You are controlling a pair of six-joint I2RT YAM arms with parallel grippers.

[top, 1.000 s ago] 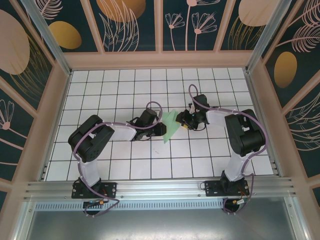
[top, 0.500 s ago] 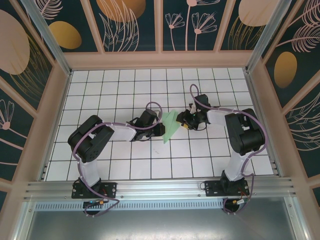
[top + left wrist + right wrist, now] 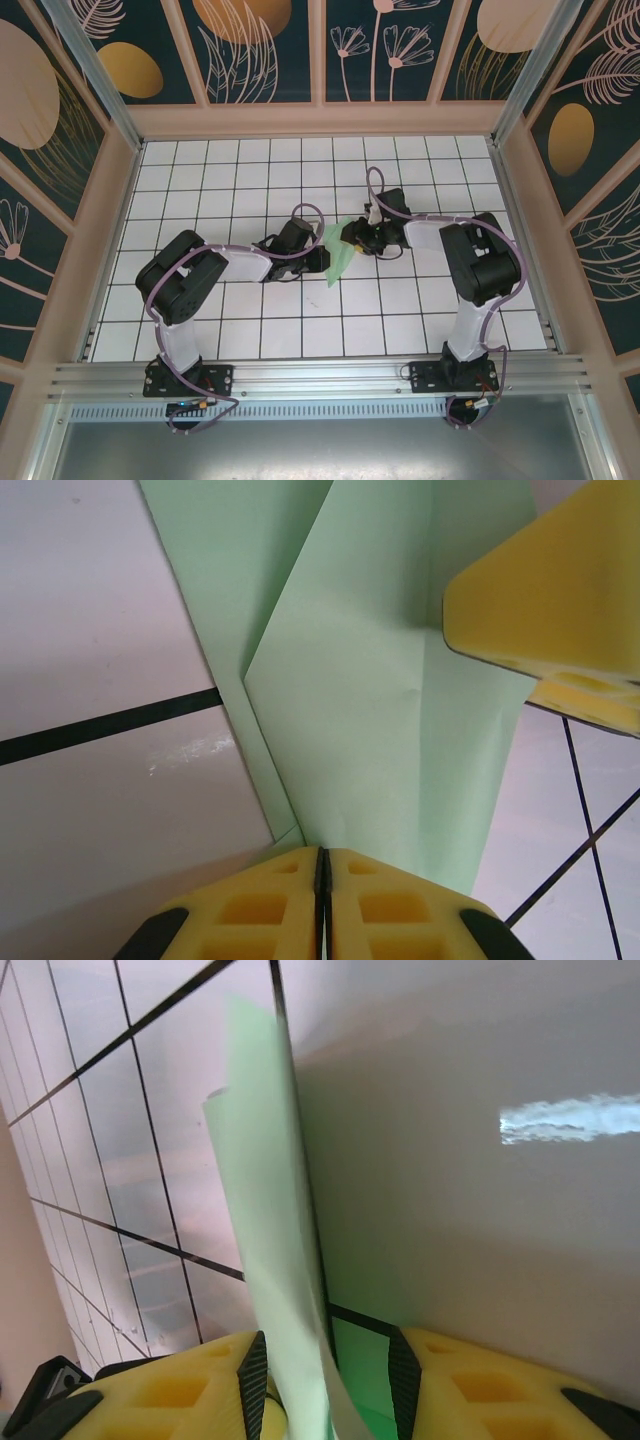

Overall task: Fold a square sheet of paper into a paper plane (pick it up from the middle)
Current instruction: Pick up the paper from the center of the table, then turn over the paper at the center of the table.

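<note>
The pale mint-green sheet of paper (image 3: 340,256) lies mid-table, folded into a slim pointed paper plane shape. My left gripper (image 3: 323,257) is at its left edge. In the left wrist view the left gripper (image 3: 322,854) is shut on the paper (image 3: 370,710) at a crease, with layered folds fanning away from it. My right gripper (image 3: 352,236) reaches in from the right over the upper part. In the right wrist view a raised flap of paper (image 3: 265,1220) stands between the open right gripper (image 3: 325,1360), close to the left pad (image 3: 253,1375), with a gap to the right pad.
The white gridded table (image 3: 250,320) is fenced by a pale wooden frame (image 3: 320,120) at the back and sides. One yellow finger of the right gripper (image 3: 550,600) hangs over the paper in the left wrist view. Both arm bases sit at the near rail (image 3: 320,375).
My right gripper has moved left, in over the paper, and its jaws have narrowed a little. The left gripper has closed slightly and stayed in place.
</note>
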